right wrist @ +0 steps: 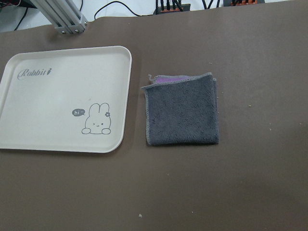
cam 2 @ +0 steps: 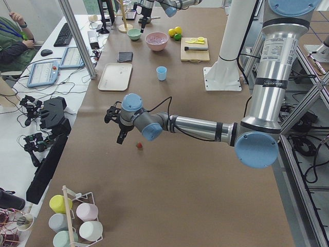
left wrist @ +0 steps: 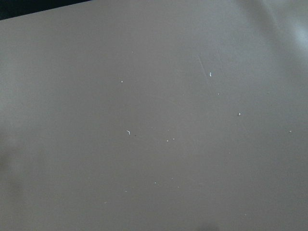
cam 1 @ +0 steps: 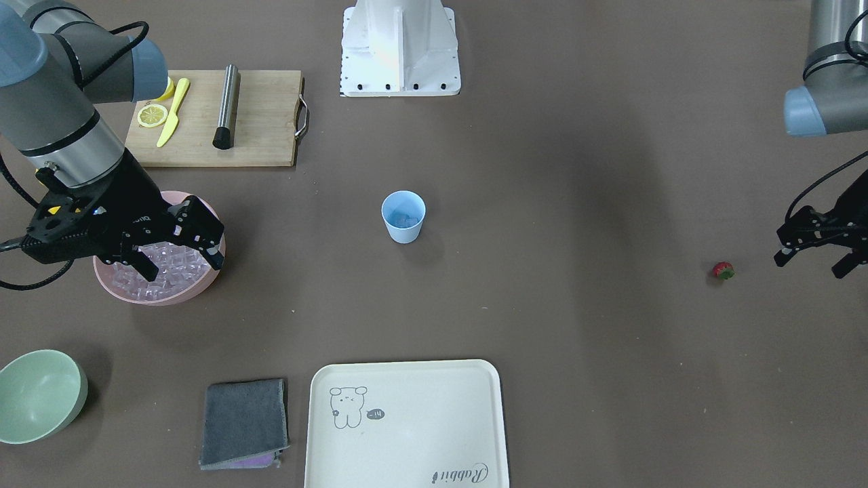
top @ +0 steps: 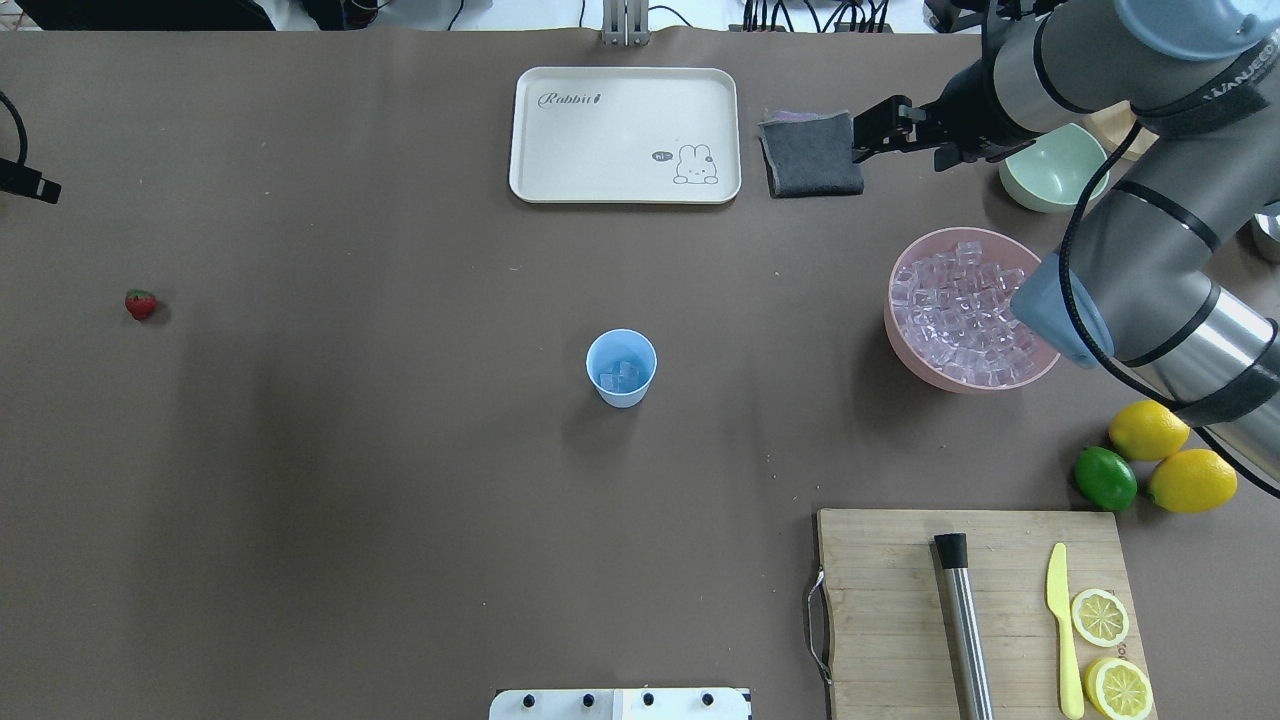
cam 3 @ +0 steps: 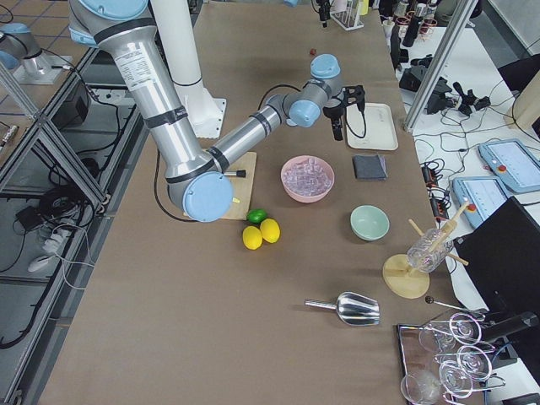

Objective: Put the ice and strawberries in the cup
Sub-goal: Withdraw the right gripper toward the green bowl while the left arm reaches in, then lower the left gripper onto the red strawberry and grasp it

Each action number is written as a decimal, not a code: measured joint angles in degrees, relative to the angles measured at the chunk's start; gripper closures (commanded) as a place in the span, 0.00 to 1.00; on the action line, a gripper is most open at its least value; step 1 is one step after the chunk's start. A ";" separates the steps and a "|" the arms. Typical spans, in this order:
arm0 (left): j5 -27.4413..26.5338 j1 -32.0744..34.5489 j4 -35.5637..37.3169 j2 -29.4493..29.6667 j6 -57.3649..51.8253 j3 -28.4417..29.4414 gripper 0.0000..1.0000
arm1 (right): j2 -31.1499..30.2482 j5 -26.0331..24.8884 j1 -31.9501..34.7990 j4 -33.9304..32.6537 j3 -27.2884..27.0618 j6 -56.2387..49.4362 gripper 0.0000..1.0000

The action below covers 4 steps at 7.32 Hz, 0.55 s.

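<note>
Ice [cam 1: 405, 219] already in cup [cam 1: 404, 230], so strawberry [cam 1: 723, 270] step's up. Left gripper [cam 1: 810, 266] near it, wide open, empty, needs to drop over it. Right gripper [cam 1: 183, 268] wide too.

Small light-blue tapered plastic cup [top: 621, 367] stands upright mid-surface [top: 400, 450], a few cubes inside. Rest of the clear glassy ice cubes [top: 960, 310] fill a pink bowl [top: 893, 330] off to one side. Tiny green-capped red strawberry [top: 141, 304] lies alone, well apart from both.

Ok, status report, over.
Left tool open beside strawberry. Right tool open, empty, raised near pink bowl. Cup holds ice, no strawberry yet. Nothing blocking.
</note>
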<state>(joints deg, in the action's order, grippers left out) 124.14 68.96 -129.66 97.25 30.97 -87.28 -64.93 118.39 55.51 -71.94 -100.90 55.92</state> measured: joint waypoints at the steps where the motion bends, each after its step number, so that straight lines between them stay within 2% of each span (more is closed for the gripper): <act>1: -3.50 -2.98 -2.90 -1.05 2.86 0.07 0.02 | -0.58 0.25 0.31 0.02 0.16 -0.33 0.01; 4: -8.07 -8.96 -7.55 -2.61 7.99 1.22 0.02 | -1.69 0.59 0.63 0.09 0.40 -0.48 0.01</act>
<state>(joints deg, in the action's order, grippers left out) 116.07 60.01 -137.21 94.64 38.95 -86.05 -66.61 118.98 56.13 -71.86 -100.50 55.44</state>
